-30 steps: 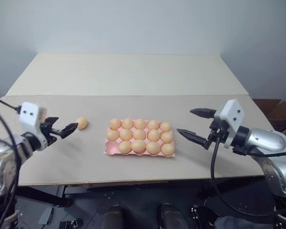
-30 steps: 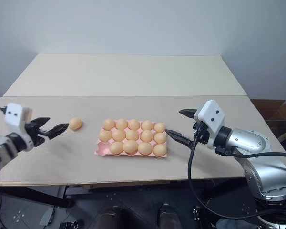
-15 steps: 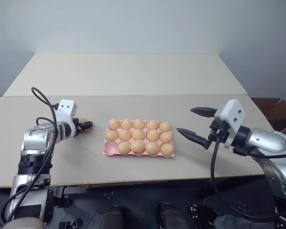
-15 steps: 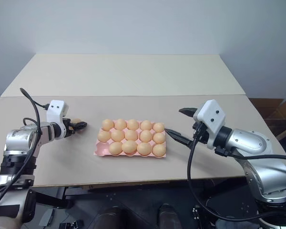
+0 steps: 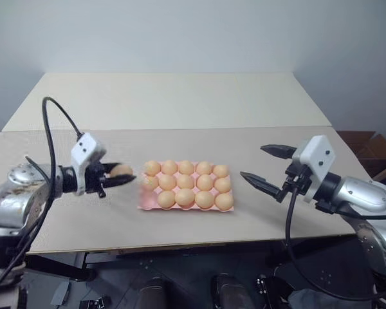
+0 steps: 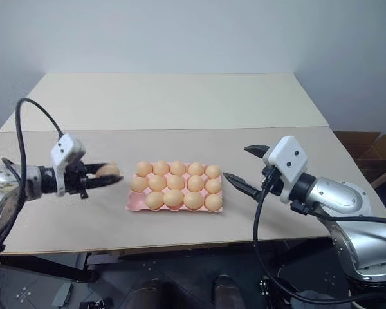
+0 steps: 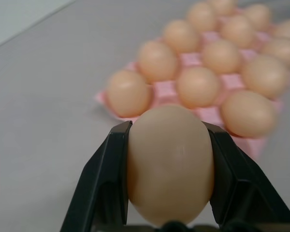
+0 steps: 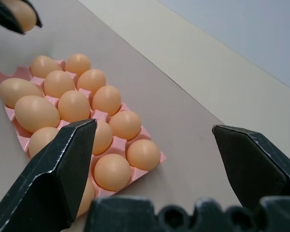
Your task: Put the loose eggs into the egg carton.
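Fourteen eggs fill the egg carton.

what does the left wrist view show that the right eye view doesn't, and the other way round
The left wrist view shows the grip close up: the left gripper has its jaws shut on the sides of a loose egg.

The right eye view adds the wider layout: the right gripper hangs with open jaws beside the right end of the egg carton, and the table stretches away behind.

Both show the held egg just off the carton's left end, and the carton's cups holding eggs.
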Robot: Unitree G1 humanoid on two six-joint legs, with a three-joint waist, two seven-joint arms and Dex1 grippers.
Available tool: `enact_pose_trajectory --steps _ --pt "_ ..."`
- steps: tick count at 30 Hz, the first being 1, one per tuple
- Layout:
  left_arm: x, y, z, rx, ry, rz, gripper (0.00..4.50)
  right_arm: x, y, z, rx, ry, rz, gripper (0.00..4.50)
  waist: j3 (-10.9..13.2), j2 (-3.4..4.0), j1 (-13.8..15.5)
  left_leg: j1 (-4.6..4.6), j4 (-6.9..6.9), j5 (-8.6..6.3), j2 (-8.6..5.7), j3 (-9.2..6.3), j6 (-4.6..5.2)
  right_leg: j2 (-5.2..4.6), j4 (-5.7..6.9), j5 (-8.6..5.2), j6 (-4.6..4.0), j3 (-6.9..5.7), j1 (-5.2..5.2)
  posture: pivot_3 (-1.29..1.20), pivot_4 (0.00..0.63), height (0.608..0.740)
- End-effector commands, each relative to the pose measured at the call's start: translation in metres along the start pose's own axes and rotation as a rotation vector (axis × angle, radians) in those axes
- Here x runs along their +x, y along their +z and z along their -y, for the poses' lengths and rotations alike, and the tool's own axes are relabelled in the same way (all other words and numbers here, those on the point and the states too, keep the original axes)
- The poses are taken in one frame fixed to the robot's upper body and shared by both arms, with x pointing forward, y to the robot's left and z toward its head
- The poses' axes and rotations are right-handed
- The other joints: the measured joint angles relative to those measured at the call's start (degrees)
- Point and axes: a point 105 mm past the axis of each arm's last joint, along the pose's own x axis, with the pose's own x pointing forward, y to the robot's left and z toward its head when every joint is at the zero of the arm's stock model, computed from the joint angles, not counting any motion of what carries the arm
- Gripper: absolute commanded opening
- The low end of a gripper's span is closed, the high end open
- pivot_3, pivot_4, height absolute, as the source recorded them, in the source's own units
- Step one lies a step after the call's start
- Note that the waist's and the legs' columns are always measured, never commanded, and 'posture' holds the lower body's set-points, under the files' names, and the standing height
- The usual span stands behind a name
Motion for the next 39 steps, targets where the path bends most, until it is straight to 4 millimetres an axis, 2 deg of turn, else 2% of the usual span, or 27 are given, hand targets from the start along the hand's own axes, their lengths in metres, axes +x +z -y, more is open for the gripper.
enact_pose_trajectory --steps 1,6,7,10,13,14,17,20,24,28,32,39 --pt "0.011 0.005 0.011 0.041 -0.088 0.014 1.78 -0.001 0.011 -0.001 -0.031 -0.007 0.042 4.50 0.0 0.00 0.4 -0.01 0.03 0.00 0.00 -0.02 0.00 0.01 0.00 0.00 0.00 -0.02 0.01 0.00 0.150 0.740" --pt "0.032 -0.002 0.020 0.042 -0.154 0.003 1.78 -0.002 0.012 -0.003 -0.029 -0.012 0.046 4.50 0.0 0.00 0.7 -0.08 0.06 0.00 -0.03 -0.01 0.01 0.01 -0.06 0.02 0.05 0.00 0.02 0.00 0.150 0.740" --pt "0.035 -0.004 0.020 0.037 -0.163 -0.007 2.48 -0.002 0.012 -0.003 -0.029 -0.016 0.045 4.50 0.0 0.00 0.7 -0.09 0.06 0.00 -0.03 -0.01 0.01 0.02 -0.07 0.02 0.06 0.00 0.01 0.00 0.150 0.740" --pt "0.037 0.000 0.019 0.041 -0.162 0.002 3.43 -0.003 0.013 -0.002 -0.029 -0.025 0.044 4.50 0.0 0.00 0.7 -0.09 0.06 -0.01 -0.02 -0.02 0.01 0.04 -0.06 0.02 0.06 0.00 0.00 0.00 0.150 0.740" --pt "0.027 0.011 0.011 0.077 -0.125 0.031 4.46 -0.003 0.014 -0.002 -0.024 -0.030 0.050 4.50 0.0 0.00 0.7 -0.08 0.06 0.00 -0.01 -0.03 0.01 0.04 -0.03 0.02 0.06 0.00 0.00 0.00 0.150 0.740" --pt "0.024 0.014 0.010 0.090 -0.119 0.038 4.49 -0.003 0.014 -0.002 -0.024 -0.031 0.050 4.50 0.0 0.00 0.6 -0.08 0.06 0.00 -0.01 -0.04 0.01 0.04 -0.03 0.02 0.06 0.00 0.00 0.00 0.150 0.740" --pt "-0.003 0.031 0.005 0.097 -0.073 0.098 4.49 -0.002 0.015 -0.003 -0.022 -0.027 0.055 4.50 0.0 -0.01 0.3 -0.09 0.06 0.00 0.01 -0.05 0.01 0.05 -0.03 0.01 0.06 0.00 -0.02 0.00 0.150 0.740" --pt "-0.028 0.034 0.000 0.094 -0.015 0.115 4.49 -0.002 0.014 -0.003 -0.019 -0.019 0.056 4.50 0.0 0.00 0.0 -0.08 0.04 -0.01 0.02 -0.07 0.02 0.04 -0.03 0.01 0.07 0.00 -0.04 0.00 0.150 0.740" --pt "-0.069 0.018 -0.011 0.088 0.120 0.087 4.49 -0.003 0.012 -0.001 -0.024 0.002 0.051 4.50 0.0 0.02 -0.4 -0.04 0.02 -0.01 0.04 -0.04 0.02 0.03 -0.03 -0.01 0.08 0.00 -0.03 0.00 0.150 0.740" --pt "-0.099 -0.002 -0.011 0.058 0.197 0.088 4.49 -0.009 0.007 0.003 -0.007 0.048 0.040 4.50 0.0 0.03 -0.3 -0.02 0.02 -0.01 0.05 -0.02 0.02 0.01 0.00 -0.04 0.03 -0.01 -0.04 0.00 0.150 0.740" --pt "-0.111 -0.004 -0.005 -0.008 0.231 0.143 4.49 -0.013 -0.004 0.010 0.003 0.047 0.012 4.50 0.0 0.03 0.3 -0.03 0.02 -0.01 0.05 -0.02 0.01 -0.02 -0.03 -0.06 0.00 -0.05 -0.02 0.00 0.150 0.740" --pt "-0.110 -0.007 0.005 -0.019 0.226 0.148 4.49 -0.012 -0.006 0.012 0.001 0.054 0.010 4.50 0.0 0.03 0.4 -0.02 0.02 -0.01 0.07 0.01 0.01 0.00 -0.01 -0.06 -0.02 -0.03 -0.04 0.00 0.150 0.740"
